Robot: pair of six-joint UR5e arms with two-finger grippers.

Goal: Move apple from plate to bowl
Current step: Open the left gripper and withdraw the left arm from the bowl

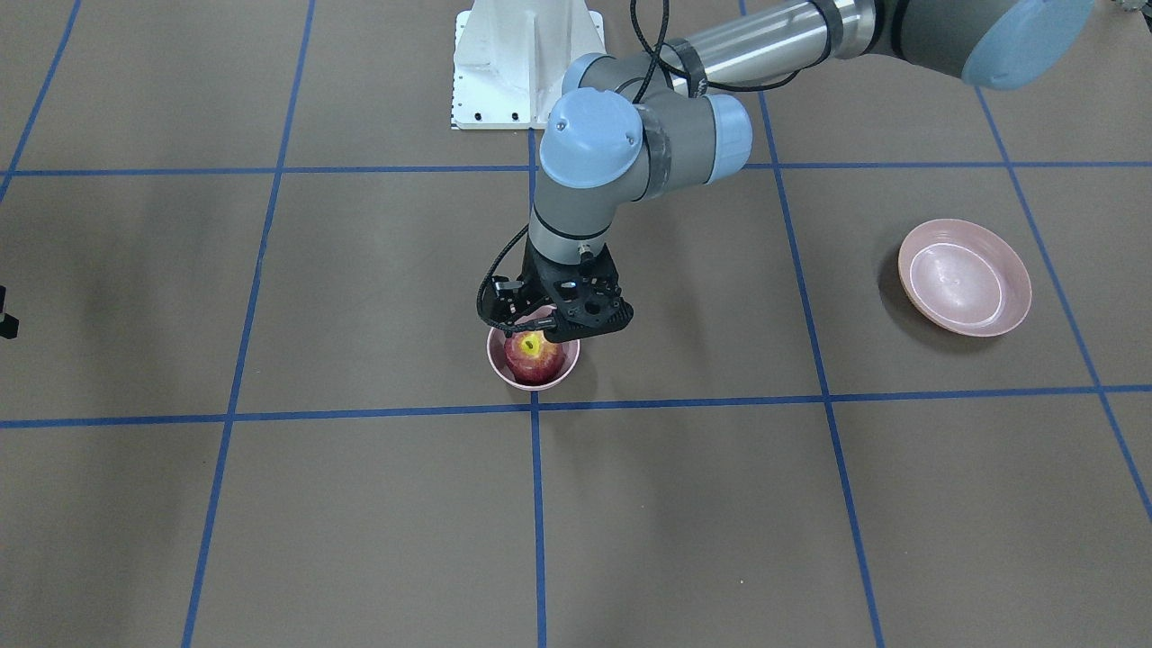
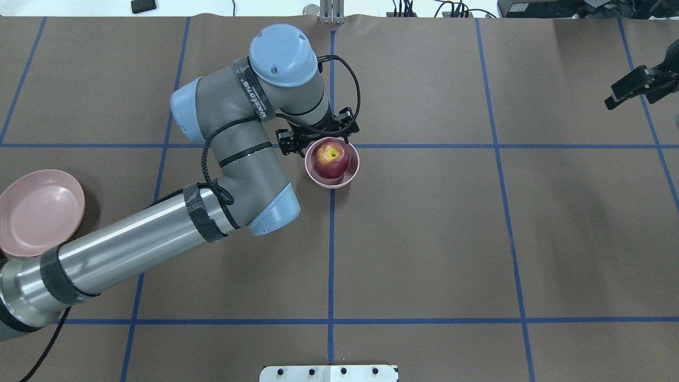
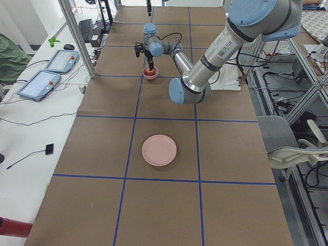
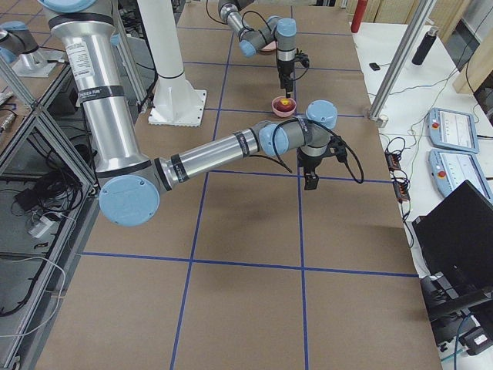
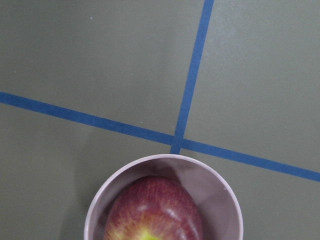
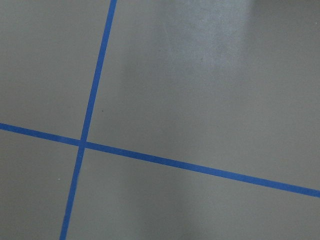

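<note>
The dark red apple, yellow-green patch facing up, sits inside the small deep pink bowl near the table's middle. It also shows in the front view and at the bottom of the left wrist view, inside the bowl's rim. My left gripper hangs just above the apple, open and holding nothing. The wide pink plate lies empty at the left, also seen in the front view. My right gripper hovers far right over bare table; its jaws are open.
The brown mat is marked with blue tape lines. My left arm's elbow and forearm stretch between plate and bowl. A white base mount stands at the near table edge. Tablets and cables lie beyond the far table edge.
</note>
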